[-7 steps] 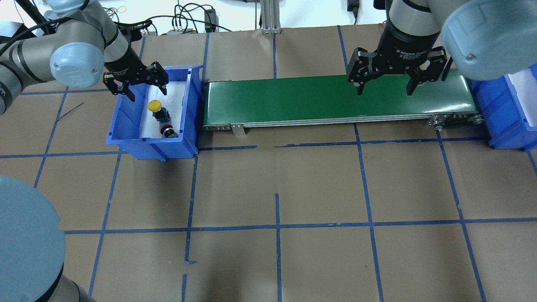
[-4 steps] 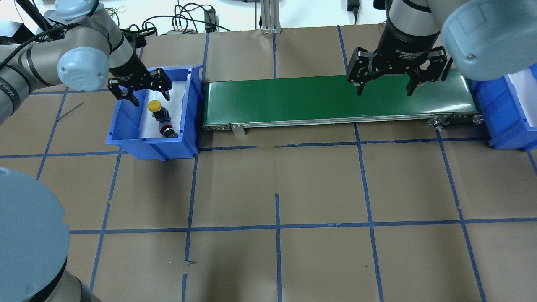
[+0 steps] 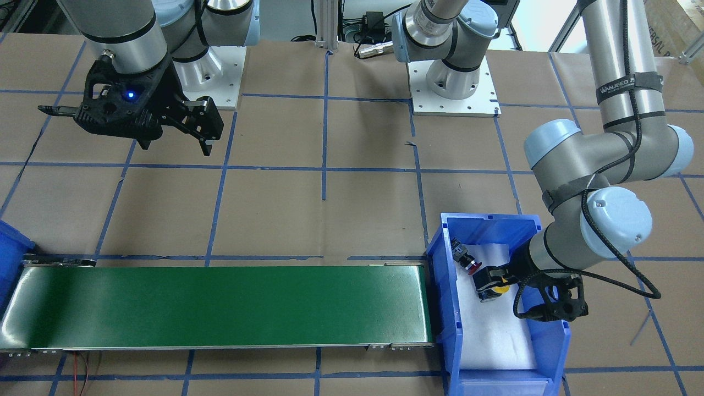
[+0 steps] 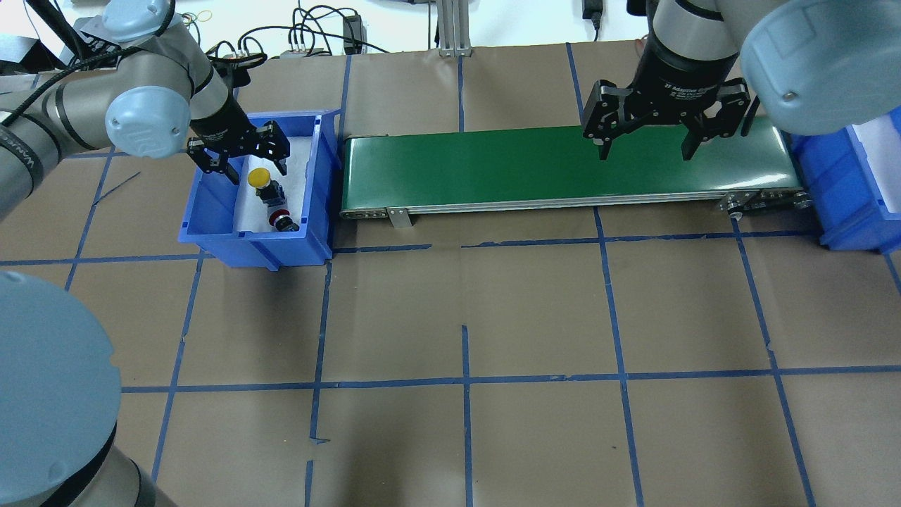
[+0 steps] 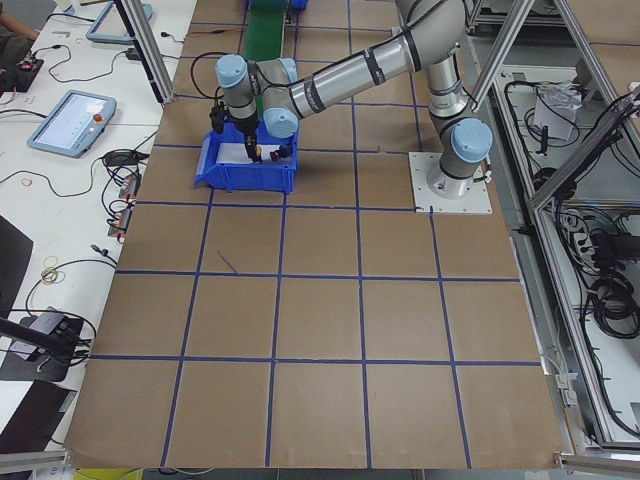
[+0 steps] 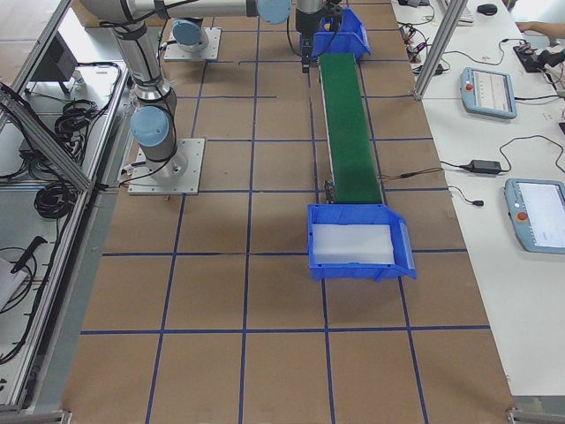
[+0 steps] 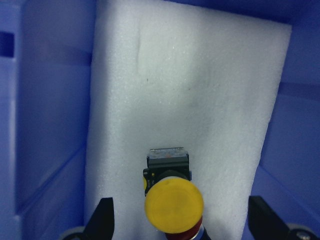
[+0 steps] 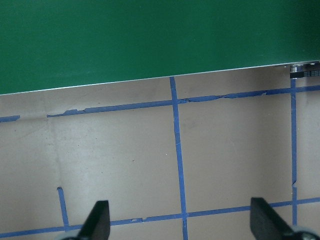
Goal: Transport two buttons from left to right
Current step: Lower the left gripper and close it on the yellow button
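- The left gripper (image 4: 256,171) is down inside the left bin (image 4: 211,236), its jaws spread wide and holding nothing.
- Its fingers (image 7: 104,220) stand on either side of the yellow button (image 4: 259,177). The wrist view shows a gap between each one and the cap.
- The yellow button lies on the white foam (image 7: 190,90) that lines the bin floor, cap towards the wrist camera and dark body behind it.
- The red button (image 4: 279,217) lies on the same foam, just beside the yellow one on the robot's side and near the bin's wall next to the belt. Whether the two touch cannot be told.
- The green belt (image 4: 493,169) runs from the left bin to the right bin (image 4: 841,211), which also has white foam.
- The right gripper (image 4: 645,154) hovers by the belt's middle, jaws wide apart and empty.
- Its wrist view shows the belt's edge and the taped brown paper (image 8: 125,155) of the table.
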